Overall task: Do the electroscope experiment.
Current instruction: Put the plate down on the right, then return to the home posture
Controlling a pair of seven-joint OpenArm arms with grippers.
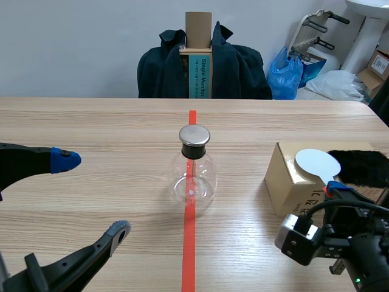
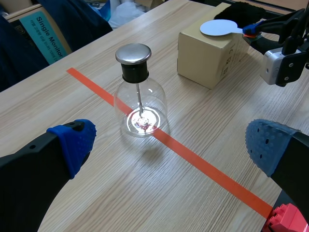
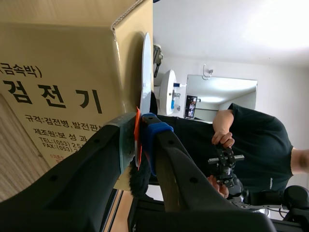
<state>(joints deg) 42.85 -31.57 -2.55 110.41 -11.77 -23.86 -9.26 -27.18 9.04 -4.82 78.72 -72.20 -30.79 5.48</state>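
The electroscope, a clear glass flask with a round metal cap, stands on the orange tape line at mid-table; in the left wrist view the electroscope is ahead of the fingers. My left gripper is open and empty, to the flask's left and nearer the robot. My right gripper is shut on the orange handle of a white disc paddle. The disc lies over the top of a tan cardboard box. Black fur lies on the box behind the disc.
Beyond the table's far edge stands a chair draped with a dark jacket, holding a tall cardboard box. A blue bag and white items sit at the back right. A person in black shows in the right wrist view's background.
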